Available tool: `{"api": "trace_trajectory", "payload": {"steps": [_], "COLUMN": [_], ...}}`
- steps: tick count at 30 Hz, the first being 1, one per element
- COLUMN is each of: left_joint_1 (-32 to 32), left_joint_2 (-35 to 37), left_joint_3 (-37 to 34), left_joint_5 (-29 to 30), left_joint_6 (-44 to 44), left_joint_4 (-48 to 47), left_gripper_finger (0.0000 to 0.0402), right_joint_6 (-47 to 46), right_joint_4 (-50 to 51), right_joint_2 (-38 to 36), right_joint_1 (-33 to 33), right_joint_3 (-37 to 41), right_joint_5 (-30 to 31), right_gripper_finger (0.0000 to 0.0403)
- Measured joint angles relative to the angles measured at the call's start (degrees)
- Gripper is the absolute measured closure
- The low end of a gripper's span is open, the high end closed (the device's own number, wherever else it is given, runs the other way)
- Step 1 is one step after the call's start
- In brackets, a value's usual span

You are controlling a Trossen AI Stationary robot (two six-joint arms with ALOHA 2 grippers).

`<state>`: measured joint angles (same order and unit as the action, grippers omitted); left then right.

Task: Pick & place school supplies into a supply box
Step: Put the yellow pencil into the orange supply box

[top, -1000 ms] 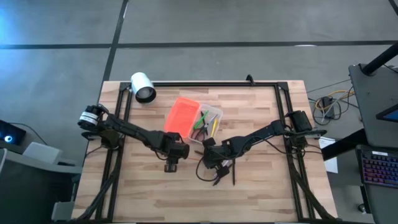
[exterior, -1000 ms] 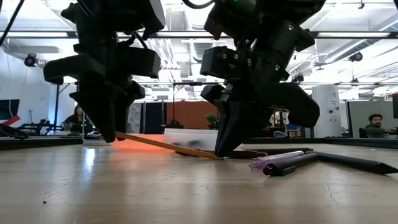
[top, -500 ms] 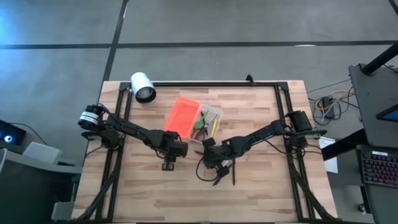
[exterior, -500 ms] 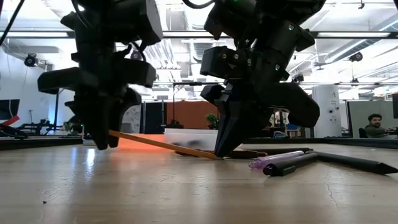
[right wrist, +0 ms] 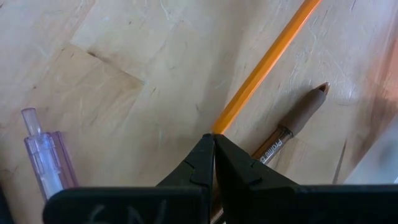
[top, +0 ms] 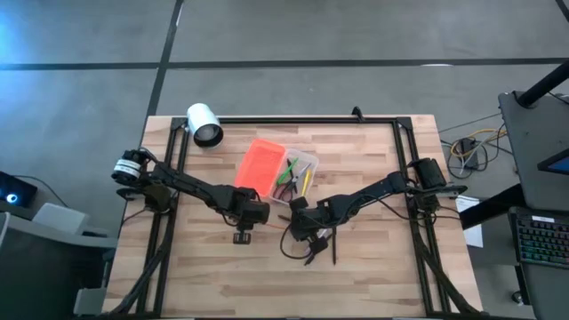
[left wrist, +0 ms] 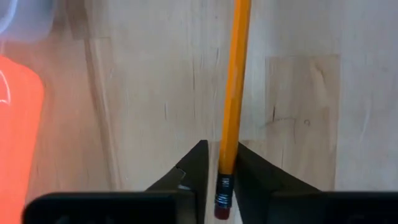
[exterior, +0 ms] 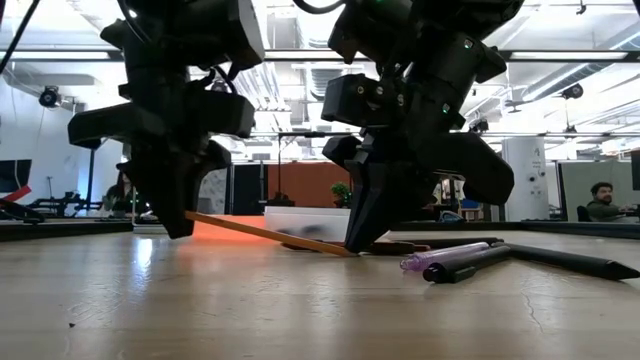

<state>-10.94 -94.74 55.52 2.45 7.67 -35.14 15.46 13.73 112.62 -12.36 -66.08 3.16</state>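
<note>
The orange pencil (exterior: 265, 233) slants between my two grippers, its eraser end raised at the left gripper (exterior: 178, 228) and its pointed end down at the right gripper (exterior: 362, 243). Both grippers point down near the table's middle and are shut on the pencil (left wrist: 233, 93). The supply box stands just beyond them, its orange lid (top: 262, 167) open beside the clear tray (top: 300, 172), which holds red-handled scissors and a yellow-green highlighter. A clear purple pen (right wrist: 46, 155) and a brown pencil (right wrist: 298, 115) lie by the right gripper (right wrist: 213, 138). My left gripper pinches the orange pencil near its eraser end (left wrist: 222, 186) between the two fingers, from above and across it. That end is lifted off the table. My right gripper, pointing down with fingertips (right wrist: 202, 152) at the table, is shut at the pencil's pointed end (right wrist: 219, 127). The tip itself is hidden between the fingertips.
Several dark pens (exterior: 470, 260) (exterior: 575, 262) lie on the table by the right gripper, toward the near edge. A white cylinder (top: 204, 124) lies at the far left corner. A black frame (top: 293, 120) runs along the table's far and side edges.
The left gripper has shifted a little toward the table's left and then partly back, staying at the pencil's eraser end. The pencil keeps the same slant and the right gripper has kept still.
</note>
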Motion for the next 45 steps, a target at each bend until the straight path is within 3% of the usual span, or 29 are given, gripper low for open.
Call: {"api": "trace_trajectory", "payload": {"steps": [5, 12, 17, 20, 23, 27, 30, 34, 38, 45], "left_joint_1": [0.0, 0.0, -1.6, -2.6, -2.6, -1.7, 1.5, 7.9, 12.1, 14.8], "left_joint_2": [0.0, 0.2, 3.1, 6.1, 8.9, 9.8, 7.7, 2.5, -1.5, -6.2], "left_joint_3": [0.0, 2.3, 4.8, 6.0, 6.1, 6.0, 6.1, 6.0, 6.1, 9.5], "left_joint_5": [-1.3, -0.9, -0.9, -0.9, 0.9, 5.9, 9.3, 9.2, 2.4, 1.1], "left_joint_6": [1.4, 6.4, 11.9, 15.6, 25.8, 36.5, 44.4, 51.2, 50.2, 47.2], "left_joint_4": [-0.2, -4.1, -6.0, -6.5, -5.5, 2.5, 7.4, 9.1, 13.5, 13.1], "left_gripper_finger": [0.0393, 0.0395, 0.0396, 0.0396, 0.0397, 0.0397, 0.0397, 0.0397, 0.0397, 0.0395], "right_joint_6": [0.1, -0.4, -3.5, -5.2, -9.2, -15.8, -21.4, -27.5, -29.7, -36.8], "right_joint_4": [-1.5, -0.9, -0.7, -0.6, -0.4, 1.0, 3.5, 7.9, 12.2, 19.8], "right_joint_2": [-0.4, -4.5, -12.2, -17.4, -22.5, -28.9, -33.2, -36.9, -38.4, -37.3], "right_joint_1": [0.0, 0.0, 0.0, 0.0, 0.0, 0.1, 0.0, 0.0, 0.0, 0.0], "right_joint_3": [0.1, 0.1, 0.1, 0.1, 0.0, 0.0, 0.0, 0.2, 0.6, 1.2], "right_joint_5": [0.3, 10.6, 17.9, 24.4, 36.3, 47.0, 49.4, 50.6, 51.1, 50.7], "right_gripper_finger": [0.0394, 0.0394, 0.0394, 0.0394, 0.0394, 0.0394, 0.0394, 0.0394, 0.0394, 0.0394]}}
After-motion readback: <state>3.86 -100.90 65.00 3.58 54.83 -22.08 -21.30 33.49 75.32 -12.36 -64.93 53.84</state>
